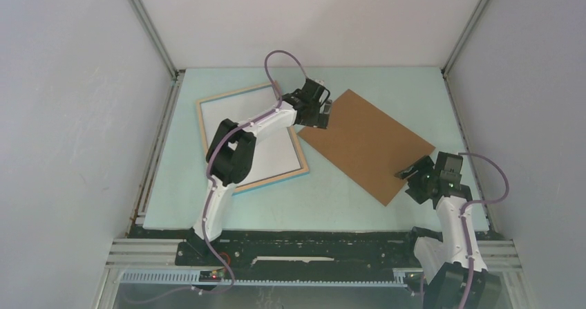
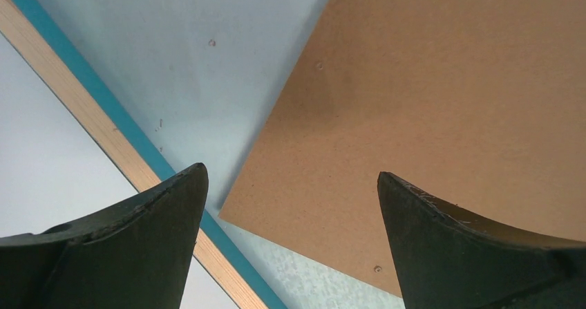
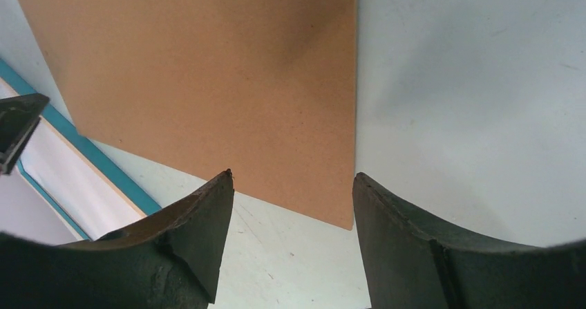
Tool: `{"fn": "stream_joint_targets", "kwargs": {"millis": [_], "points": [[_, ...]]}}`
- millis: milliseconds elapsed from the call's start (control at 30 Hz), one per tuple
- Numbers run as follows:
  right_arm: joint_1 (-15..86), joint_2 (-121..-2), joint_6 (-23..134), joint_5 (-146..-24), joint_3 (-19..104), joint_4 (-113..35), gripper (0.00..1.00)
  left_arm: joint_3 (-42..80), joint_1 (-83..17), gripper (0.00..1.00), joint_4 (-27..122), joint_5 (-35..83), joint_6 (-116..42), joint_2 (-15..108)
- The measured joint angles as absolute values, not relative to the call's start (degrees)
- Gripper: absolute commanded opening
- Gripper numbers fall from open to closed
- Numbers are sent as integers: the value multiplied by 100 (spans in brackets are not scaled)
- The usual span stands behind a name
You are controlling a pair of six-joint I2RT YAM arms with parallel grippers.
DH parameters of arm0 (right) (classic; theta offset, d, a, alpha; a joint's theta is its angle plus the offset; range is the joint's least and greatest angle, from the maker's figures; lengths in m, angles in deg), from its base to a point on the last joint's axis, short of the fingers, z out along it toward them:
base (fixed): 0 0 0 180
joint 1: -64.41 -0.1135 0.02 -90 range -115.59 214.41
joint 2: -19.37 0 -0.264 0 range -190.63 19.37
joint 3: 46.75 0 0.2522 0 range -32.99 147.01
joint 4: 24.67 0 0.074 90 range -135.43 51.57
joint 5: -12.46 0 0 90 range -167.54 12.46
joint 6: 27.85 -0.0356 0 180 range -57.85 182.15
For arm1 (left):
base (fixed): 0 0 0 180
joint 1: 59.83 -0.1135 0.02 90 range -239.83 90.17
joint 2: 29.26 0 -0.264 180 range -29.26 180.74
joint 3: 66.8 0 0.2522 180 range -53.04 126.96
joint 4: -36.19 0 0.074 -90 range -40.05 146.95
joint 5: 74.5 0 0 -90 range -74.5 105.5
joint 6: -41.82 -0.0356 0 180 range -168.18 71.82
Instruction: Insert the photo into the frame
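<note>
Frame: a thin rectangular frame [image 1: 273,180] of light wood with a teal face lies flat on the left of the pale bench [image 1: 332,205].
Photo: a white sheet [image 1: 221,115] fills the frame, probably the photo's blank back; no print shows.
Left claw [image 2: 291,174]: wide open, empty, above the flat brown rectangular board [image 1: 366,143] at its left corner.
Right claw [image 3: 291,176]: open, empty, over the board's corner nearest it.
Doing it well: probably lower both together, pinch the thin edges, lift level, and avoid nudging the frame.

Bare table [image 1: 338,209] strip at 6 o'clock lay open. Backing board [image 1: 366,143] filled centre through 4 o'clock. Frame [image 1: 202,126], with left arm [image 1: 238,146] across it, blocked 10 o'clock. Far strip at 12 o'clock open.
</note>
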State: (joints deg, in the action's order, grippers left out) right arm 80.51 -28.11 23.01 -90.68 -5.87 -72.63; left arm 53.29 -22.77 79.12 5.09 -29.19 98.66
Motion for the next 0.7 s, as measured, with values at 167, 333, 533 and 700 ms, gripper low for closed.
{"fn": "stream_joint_targets", "kwargs": {"millis": [167, 333, 533, 700], "points": [[8051, -3021, 2223, -9090, -613, -7193, 71, 5350, -2277, 100, 8108, 513, -2869, 10073], [8051, -3069, 2229, -8926, -697, -7164, 71, 5350, -2314, 100, 8143, 587, -2819, 10086], [8051, -3139, 2387, -8832, -725, -6922, 71, 5348, -2500, 100, 8141, 1007, -2557, 10152], [8057, -3196, 2411, -8832, -804, -6738, 71, 5348, -2688, 100, 8117, 1379, -2417, 10174]]}}
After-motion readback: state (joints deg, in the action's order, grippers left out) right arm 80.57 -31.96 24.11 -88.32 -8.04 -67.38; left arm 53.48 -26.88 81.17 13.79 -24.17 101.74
